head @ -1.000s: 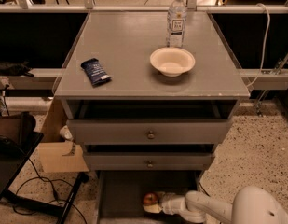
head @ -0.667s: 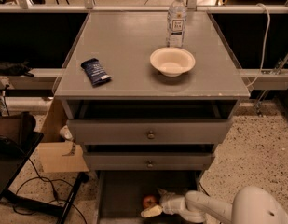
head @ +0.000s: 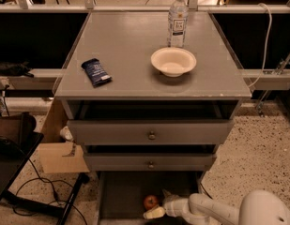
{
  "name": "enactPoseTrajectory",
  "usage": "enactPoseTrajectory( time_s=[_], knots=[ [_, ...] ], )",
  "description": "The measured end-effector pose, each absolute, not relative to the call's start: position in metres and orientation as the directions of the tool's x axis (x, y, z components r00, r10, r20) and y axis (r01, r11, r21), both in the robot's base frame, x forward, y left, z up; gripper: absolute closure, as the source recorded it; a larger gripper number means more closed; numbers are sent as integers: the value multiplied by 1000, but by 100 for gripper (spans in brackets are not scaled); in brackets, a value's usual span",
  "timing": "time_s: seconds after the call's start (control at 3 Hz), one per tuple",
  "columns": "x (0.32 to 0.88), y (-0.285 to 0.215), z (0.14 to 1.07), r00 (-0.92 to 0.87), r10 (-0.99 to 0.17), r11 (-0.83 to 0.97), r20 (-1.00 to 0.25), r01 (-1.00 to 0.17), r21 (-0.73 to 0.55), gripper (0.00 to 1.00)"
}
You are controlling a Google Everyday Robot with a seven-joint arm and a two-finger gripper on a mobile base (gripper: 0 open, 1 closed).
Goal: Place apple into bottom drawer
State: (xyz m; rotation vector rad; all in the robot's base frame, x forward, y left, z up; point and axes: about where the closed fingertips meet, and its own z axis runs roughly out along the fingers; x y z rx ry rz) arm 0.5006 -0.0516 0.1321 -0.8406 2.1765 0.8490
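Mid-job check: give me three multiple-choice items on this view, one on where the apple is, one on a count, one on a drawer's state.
1. Where is the apple?
A on the floor beside the cabinet
B in the cardboard box
C in the bottom drawer, beside the gripper

2. How many things stand on the cabinet top?
A one
B three
C five

3. The bottom drawer is:
A pulled out
B shut flush
C taken away

Answers:
1. C, the apple shows inside the drawer, next to the gripper at the lower edge of view.
2. B, water bottle, white bowl, dark packet.
3. A, its floor is exposed.
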Motion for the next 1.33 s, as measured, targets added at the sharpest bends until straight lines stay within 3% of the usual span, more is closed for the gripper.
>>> enactPoseTrajectory(
  time_s=[0.67, 1.33],
  knots=[
    [449, -86, 216, -518, -367, 545, -773, -793, 273, 0],
    [372, -105, 309, -526, -550, 435, -648, -843, 315, 0]
  ],
)
